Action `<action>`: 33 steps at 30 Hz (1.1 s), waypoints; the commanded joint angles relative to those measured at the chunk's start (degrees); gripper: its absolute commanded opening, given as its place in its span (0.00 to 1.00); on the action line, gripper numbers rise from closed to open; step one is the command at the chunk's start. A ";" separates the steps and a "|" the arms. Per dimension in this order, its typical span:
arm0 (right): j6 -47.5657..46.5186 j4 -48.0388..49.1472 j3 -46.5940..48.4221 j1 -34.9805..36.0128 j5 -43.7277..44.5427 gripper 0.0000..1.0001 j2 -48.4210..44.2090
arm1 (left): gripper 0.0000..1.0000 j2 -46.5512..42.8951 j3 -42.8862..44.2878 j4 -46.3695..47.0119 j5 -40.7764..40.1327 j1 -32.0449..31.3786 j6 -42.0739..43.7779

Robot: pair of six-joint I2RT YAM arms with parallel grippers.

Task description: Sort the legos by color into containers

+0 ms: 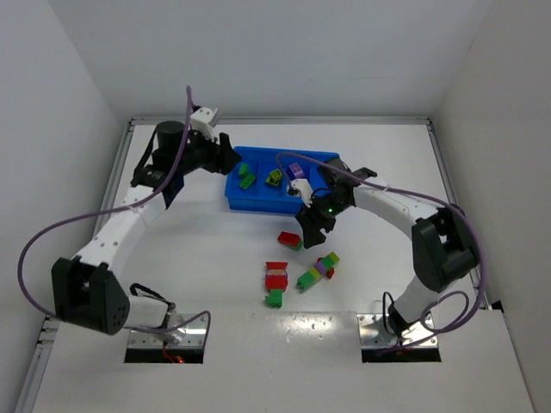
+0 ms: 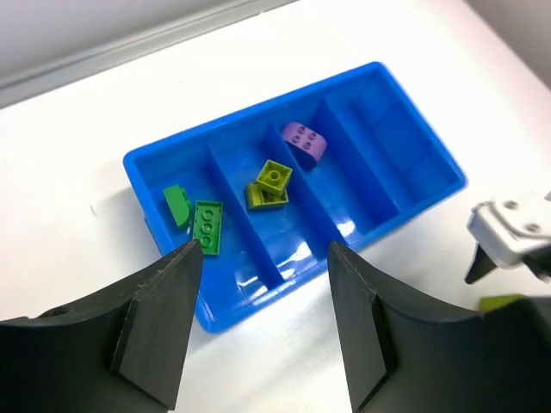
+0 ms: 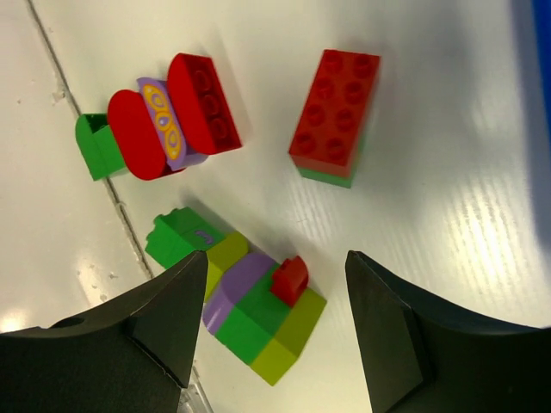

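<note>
The blue tray [image 1: 258, 206] holds green legos [image 2: 205, 224] in its left compartment, yellow-green ones [image 2: 270, 184] in the second and a purple one [image 2: 304, 140] in the third. The fourth compartment [image 2: 405, 138] shows no legos. My left gripper [image 1: 232, 160] is open and empty over the tray's front left corner [image 2: 264, 258]. My right gripper [image 1: 308, 231] is open and empty above the loose legos [image 3: 277, 262]. Under it lies a multicolour stack [image 3: 254, 314] topped by a small red piece [image 3: 290, 280]. A red-on-green brick [image 3: 334, 116] and a red, purple and green stack [image 3: 164, 125] lie nearby.
The three loose lego groups [image 1: 297, 262] lie on the white table in front of the tray. White walls close in the table on the left, back and right. A blue sliver of the tray [image 3: 541, 26] edges the right wrist view.
</note>
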 commanded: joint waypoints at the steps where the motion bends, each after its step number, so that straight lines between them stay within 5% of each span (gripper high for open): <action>1: 1.65 5.55 -3.39 1.14 -2.50 0.66 -3.85 | 0.66 -6.20 -3.47 -0.93 3.10 0.64 0.56; 11: 10.00 17.33 -5.61 8.16 9.89 0.66 -2.72 | 0.68 -17.81 -10.43 -5.41 0.47 1.17 3.89; 26: 14.06 16.64 3.72 12.83 24.13 0.68 9.76 | 0.68 -22.21 -12.62 -7.96 -1.21 1.17 6.89; 33: 13.52 14.36 6.61 13.36 24.13 0.48 13.81 | 0.68 -22.21 -13.67 -7.96 -1.21 1.17 7.42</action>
